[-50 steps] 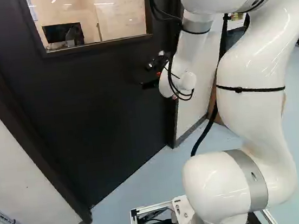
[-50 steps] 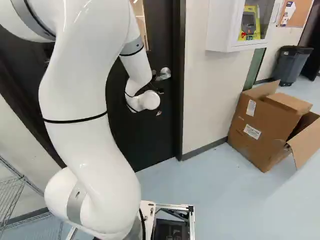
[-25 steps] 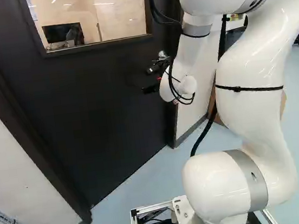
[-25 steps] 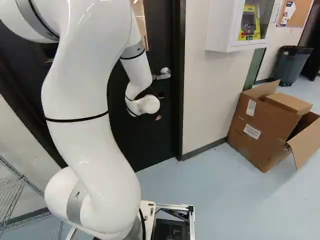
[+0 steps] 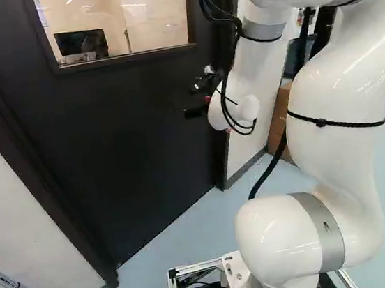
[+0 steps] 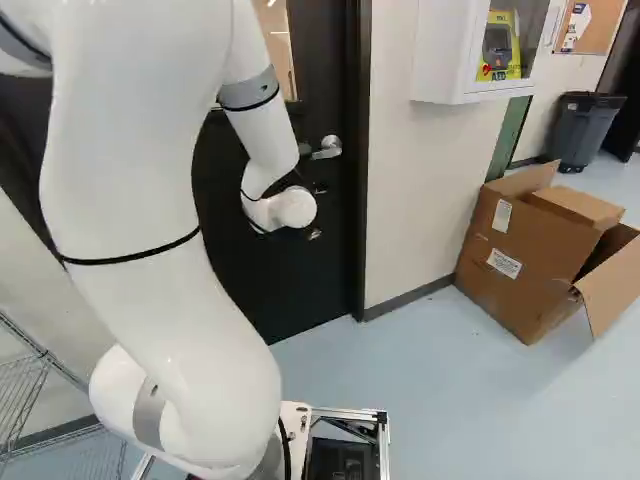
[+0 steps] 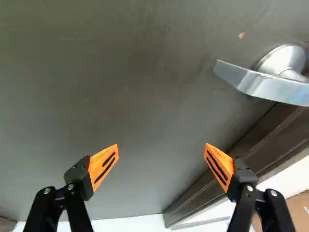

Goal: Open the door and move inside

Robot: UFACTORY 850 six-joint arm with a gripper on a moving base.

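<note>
We have our arm reaching toward the dark door, with the fingers near its handle side. In the wrist view, we see the two fingers wide apart with nothing gripped between them, their orange pads angled inward. We cannot tell whether either tip touches the door face.

The silver lever handle is mounted on the door, near the edge beside the dark door frame. From the gripper, we see it ahead and off to one side, outside the span between the fingers and touching neither of them. The door appears closed in its frame. Through its window we make out a dark monitor.

Beyond the frame, in the right base view, a white cabinet holding a yellow device hangs on the wall. An open cardboard box stands on the floor against the wall, and a grey bin stands farther off.
</note>
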